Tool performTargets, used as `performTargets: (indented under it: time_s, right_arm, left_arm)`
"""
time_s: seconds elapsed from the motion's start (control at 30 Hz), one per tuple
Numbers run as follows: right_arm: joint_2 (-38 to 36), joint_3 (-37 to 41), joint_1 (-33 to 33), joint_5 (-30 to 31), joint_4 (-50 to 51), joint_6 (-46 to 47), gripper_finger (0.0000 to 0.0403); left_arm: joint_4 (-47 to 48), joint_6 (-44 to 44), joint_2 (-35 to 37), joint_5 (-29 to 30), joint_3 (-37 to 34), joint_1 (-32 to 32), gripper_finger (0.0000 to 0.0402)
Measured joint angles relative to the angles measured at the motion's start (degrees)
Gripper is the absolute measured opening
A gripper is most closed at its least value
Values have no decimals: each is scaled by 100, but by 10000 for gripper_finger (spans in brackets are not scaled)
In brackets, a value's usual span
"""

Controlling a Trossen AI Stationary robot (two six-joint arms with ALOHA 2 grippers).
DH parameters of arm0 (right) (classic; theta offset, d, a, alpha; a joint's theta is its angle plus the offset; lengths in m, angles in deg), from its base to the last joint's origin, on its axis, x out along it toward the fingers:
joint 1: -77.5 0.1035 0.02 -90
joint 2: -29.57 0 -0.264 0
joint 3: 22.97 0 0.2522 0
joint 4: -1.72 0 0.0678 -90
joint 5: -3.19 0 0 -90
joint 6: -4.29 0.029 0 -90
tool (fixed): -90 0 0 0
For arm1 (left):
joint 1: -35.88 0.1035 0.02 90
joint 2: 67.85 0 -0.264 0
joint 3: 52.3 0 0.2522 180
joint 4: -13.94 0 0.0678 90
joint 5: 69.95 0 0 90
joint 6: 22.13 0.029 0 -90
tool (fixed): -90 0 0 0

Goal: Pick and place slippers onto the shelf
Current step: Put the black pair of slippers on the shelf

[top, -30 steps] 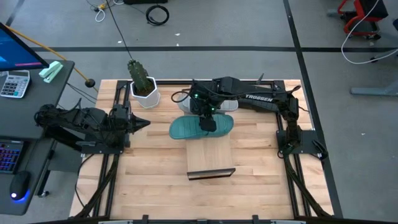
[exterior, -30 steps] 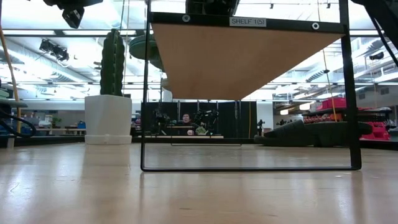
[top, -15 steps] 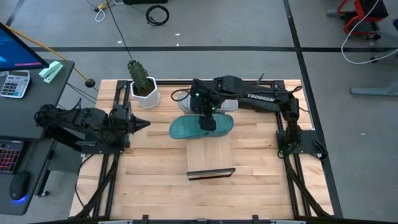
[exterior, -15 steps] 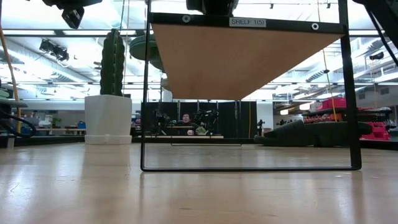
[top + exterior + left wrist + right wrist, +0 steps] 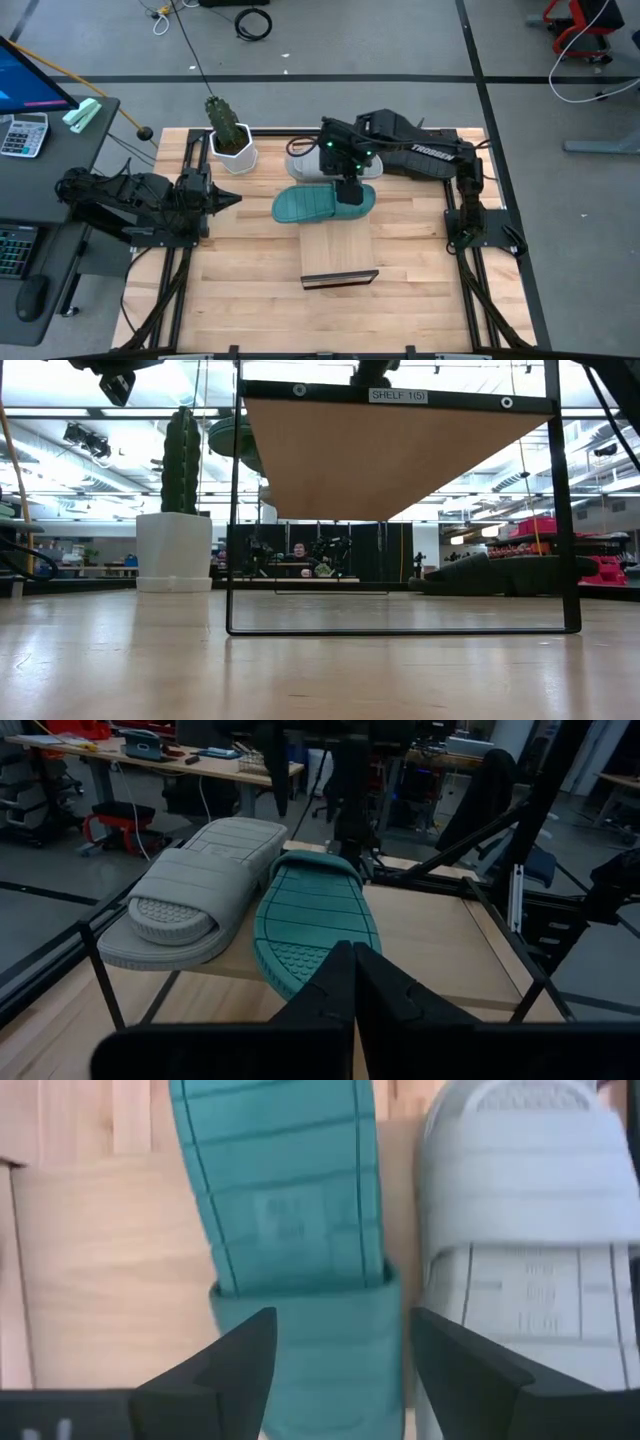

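The teal slipper (image 5: 308, 205) lies sole-down across the far end of the light-wood shelf (image 5: 338, 250). Its heel end (image 5: 300, 955) overhangs the shelf's left side. The light grey slipper (image 5: 185, 885) lies beside it on the far side, partly hidden under my right arm in the high view. My right gripper (image 5: 340, 1370) hangs open above the teal slipper's strap (image 5: 310, 1335). One finger stands on either side of the strap, and both are clear of it. My left gripper (image 5: 232, 198) waits shut at the table's left edge. The black slipper lies on the table to the right of the shelf, partly under my right arm.
A cactus in a white pot (image 5: 230, 140) stands at the table's far left corner. The shelf is raised on a thin dark frame (image 5: 400, 628). Bare wooden tabletop (image 5: 250, 270) lies to its left and near side.
My right gripper has risen off the teal slipper and drifted a little toward the table's right edge, its fingers staying open. Both slippers have stayed where they were on the shelf.
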Motion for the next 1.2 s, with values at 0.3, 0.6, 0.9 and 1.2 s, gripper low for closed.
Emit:
performTargets:
  time_s: [0.3,0.6,0.9,1.2]
  right_arm:
    - [-482,8,-175,27,359,312,235]
    - [-1782,1911,-128,296,310,838,224]
    - [-3849,4694,-63,499,-496,2135,219]
    - [-5220,6403,-63,736,-731,2528,219]
  left_arm:
    - [2,-107,0,0,0,0,20]
    - [-1,-105,-1,0,0,0,10]
    - [-9,-107,-9,2,0,0,11]
    - [-177,-108,-11,99,0,0,21]
